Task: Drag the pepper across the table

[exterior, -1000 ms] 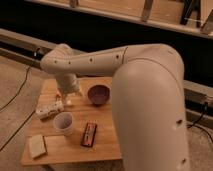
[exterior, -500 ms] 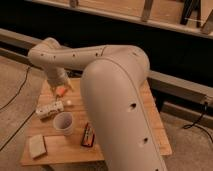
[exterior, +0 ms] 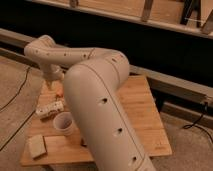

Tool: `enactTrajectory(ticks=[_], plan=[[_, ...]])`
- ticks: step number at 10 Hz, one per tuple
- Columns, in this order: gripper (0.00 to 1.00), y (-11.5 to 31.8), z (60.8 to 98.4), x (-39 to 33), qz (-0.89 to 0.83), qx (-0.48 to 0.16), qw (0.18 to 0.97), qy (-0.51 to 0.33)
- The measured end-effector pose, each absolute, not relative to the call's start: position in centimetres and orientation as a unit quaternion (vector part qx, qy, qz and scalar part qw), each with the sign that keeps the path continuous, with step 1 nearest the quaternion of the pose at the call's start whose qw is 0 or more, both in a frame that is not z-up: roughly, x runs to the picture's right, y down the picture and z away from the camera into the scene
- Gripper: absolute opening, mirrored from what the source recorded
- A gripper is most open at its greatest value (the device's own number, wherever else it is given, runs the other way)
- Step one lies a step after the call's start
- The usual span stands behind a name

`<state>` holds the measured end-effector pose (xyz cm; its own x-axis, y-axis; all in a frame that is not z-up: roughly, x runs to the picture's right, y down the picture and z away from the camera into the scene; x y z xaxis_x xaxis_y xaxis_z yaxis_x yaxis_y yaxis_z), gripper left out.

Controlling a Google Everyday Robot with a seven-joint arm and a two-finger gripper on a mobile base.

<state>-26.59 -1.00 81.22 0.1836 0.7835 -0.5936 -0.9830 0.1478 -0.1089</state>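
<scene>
The pepper (exterior: 59,92) is a small bright-orange item on the light wooden table (exterior: 145,115), near its far left edge. My gripper (exterior: 52,84) hangs at the end of the white arm (exterior: 100,100), well above the pepper. It does not touch the pepper. The arm sweeps from the bottom centre up across the table's middle.
A white cup (exterior: 64,123) stands on the left front part of the table. A white crumpled item (exterior: 50,109) lies behind it. A beige block (exterior: 36,146) lies at the front left corner. A dark wall and rail run behind the table.
The arm has swung further over the table and hides more of its middle, including the bowl and the red-and-black block. The gripper has moved sideways, well above the pepper.
</scene>
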Motion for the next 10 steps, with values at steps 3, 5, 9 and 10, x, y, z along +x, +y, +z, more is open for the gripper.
enactTrajectory(ticks=[3, 5, 9, 10], plan=[[0.65, 0.3, 83.1, -28.5, 0.594, -0.260, 0.728, 0.223], [0.65, 1.3, 84.1, -29.8, 0.582, -0.271, 0.731, 0.231], [0.65, 2.2, 86.5, -30.2, 0.579, -0.281, 0.725, 0.245], [0.65, 2.3, 87.1, -29.8, 0.587, -0.280, 0.717, 0.252]])
